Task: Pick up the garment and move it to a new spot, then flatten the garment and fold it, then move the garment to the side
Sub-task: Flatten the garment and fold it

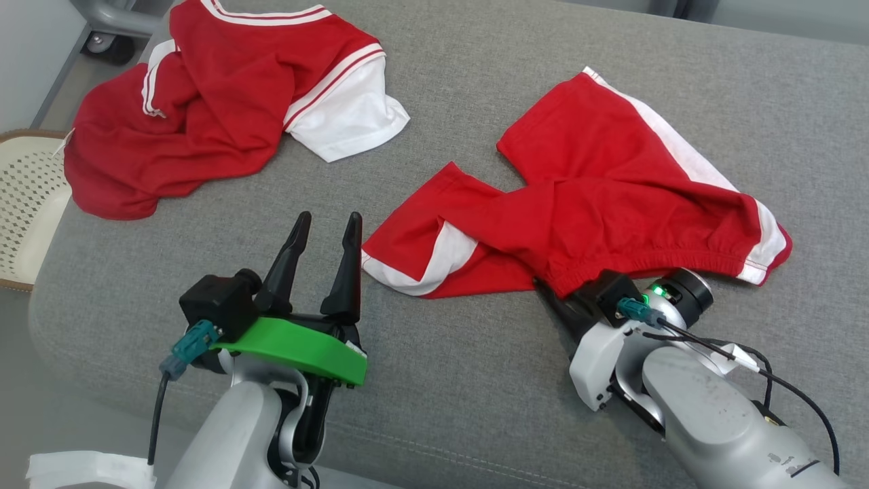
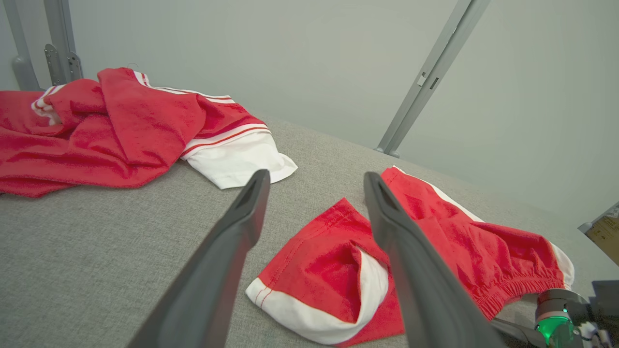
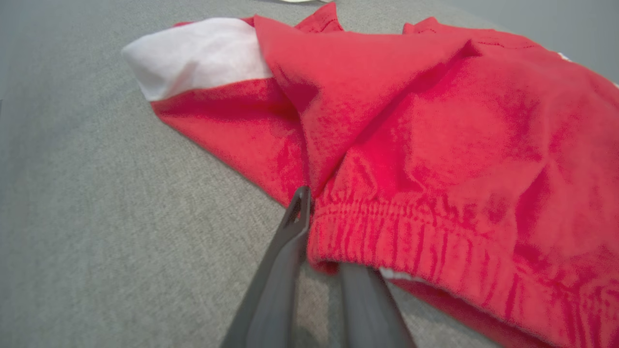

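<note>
Right wrist view: right fingers point(image 3: 285, 270) pinch the red shorts point(image 3: 435, 135) by the waistband point(image 3: 416, 232); left fingers point(image 2: 227, 261) spread apart.

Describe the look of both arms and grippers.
Both forearms are pale grey; each gripper has two long dark tapered fingers. The left gripper bears a green bracket, black box and teal plug. The right gripper has a green light and black cables.

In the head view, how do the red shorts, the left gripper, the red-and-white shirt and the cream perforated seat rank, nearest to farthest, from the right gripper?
1. red shorts, touching the right gripper at the waistband
2. left gripper, to its left
3. red-and-white shirt, left and further back
4. cream perforated seat, at the left edge
</note>
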